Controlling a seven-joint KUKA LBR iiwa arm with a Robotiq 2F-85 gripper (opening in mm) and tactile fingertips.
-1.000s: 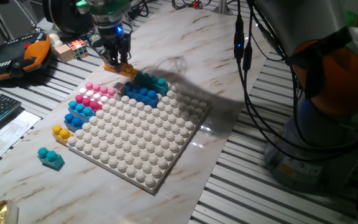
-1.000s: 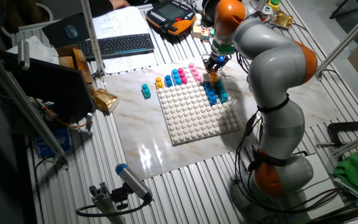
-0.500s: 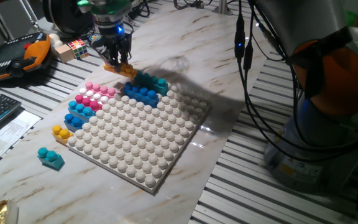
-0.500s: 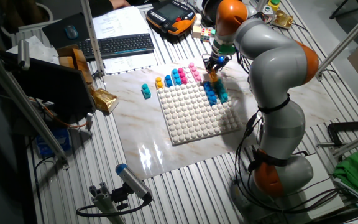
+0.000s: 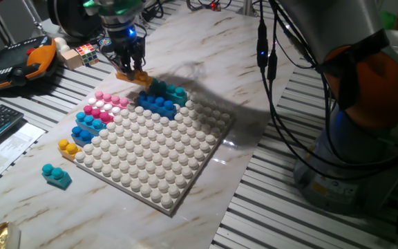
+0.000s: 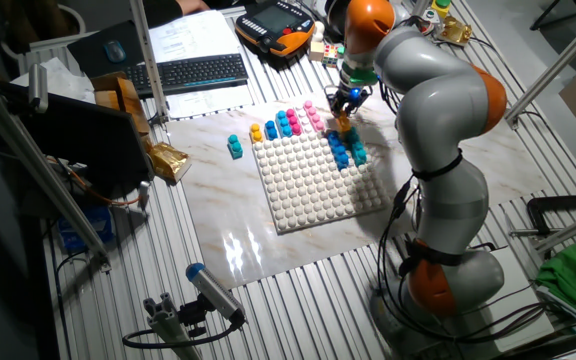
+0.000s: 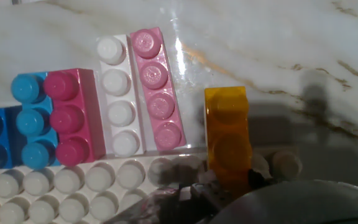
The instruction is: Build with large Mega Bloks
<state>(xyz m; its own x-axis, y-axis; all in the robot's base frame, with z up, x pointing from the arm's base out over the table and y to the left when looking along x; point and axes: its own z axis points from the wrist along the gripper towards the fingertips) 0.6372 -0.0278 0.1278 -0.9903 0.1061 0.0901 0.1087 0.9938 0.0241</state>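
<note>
My gripper [image 5: 131, 71] is shut on a yellow-orange Mega Blok [image 5: 141, 79], holding it just above the far corner of the white baseplate [image 5: 159, 155]. In the hand view that block [image 7: 228, 140] hangs in front of the camera, above the baseplate's edge. Right beside it, a blue block [image 5: 156, 105] and a teal block [image 5: 168, 90] sit on the plate. Pink blocks [image 5: 106, 105] and light blue ones [image 5: 90, 123] line the left edge. A small yellow block [image 5: 68, 147] and a teal block [image 5: 56, 175] lie loose on the table.
A multicoloured puzzle cube [image 5: 86, 52] and an orange-black teach pendant [image 5: 16, 62] lie at the back left. A keyboard [image 6: 200, 71] and papers sit further off. Black cables [image 5: 273, 83] hang from the arm to the right of the baseplate.
</note>
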